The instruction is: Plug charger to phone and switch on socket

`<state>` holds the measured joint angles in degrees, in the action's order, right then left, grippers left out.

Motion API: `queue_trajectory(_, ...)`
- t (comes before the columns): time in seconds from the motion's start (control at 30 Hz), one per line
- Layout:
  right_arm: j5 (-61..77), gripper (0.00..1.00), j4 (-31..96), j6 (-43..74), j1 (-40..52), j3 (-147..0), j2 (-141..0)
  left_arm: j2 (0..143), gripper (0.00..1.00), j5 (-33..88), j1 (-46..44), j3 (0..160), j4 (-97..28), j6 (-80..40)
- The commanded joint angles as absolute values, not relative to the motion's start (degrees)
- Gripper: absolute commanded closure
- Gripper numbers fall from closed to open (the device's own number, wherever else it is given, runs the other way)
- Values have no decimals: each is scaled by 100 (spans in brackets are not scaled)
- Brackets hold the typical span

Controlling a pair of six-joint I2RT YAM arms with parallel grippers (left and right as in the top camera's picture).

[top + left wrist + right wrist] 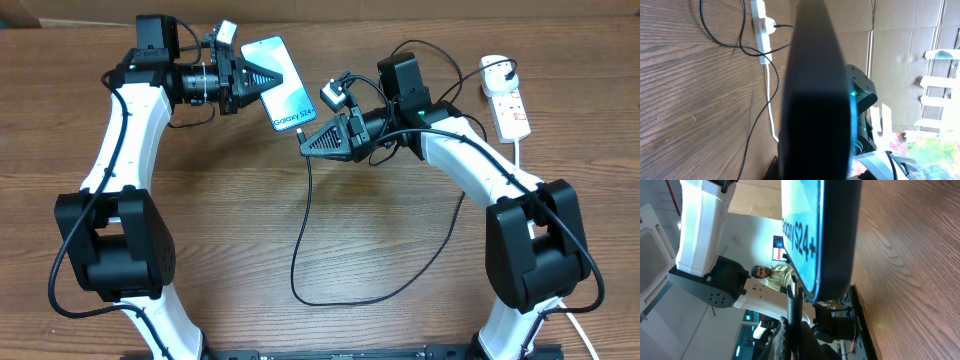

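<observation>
Just ahead of the right gripper (305,142), pinching the thin black charger cable (300,230), the left gripper (265,80) clamps the slim teal-screened smartphone (290,100); plugging looks unfinished, white power-strip socket (510,105) apparently unswitched.

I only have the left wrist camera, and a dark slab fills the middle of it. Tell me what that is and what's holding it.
Observer: It is the phone, seen edge-on in your view. From overhead, its lit screen faces up and the left gripper is clamped across its middle.
Operator: Now find the plug tip for me.
Observer: The right gripper holds the charger close behind its tip. In the right wrist view the tip sits right at the phone's lower edge, by the "Galaxy S24+" text. The port is hidden, so I cannot tell whether the tip is seated.
</observation>
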<state>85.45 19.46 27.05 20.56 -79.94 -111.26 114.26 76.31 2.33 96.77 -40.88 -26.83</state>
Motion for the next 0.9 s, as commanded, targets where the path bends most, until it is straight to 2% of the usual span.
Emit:
queue_trajectory(0.0,8711,96,1911,2729,2049,-8108,-10940,11410,96,7940,217,9721,-4160,-2591)
queue_trajectory(0.87,8560,96,1914,2834,2056,-8108,-10940,11410,96,7953,215,9721,-4178,-2709)
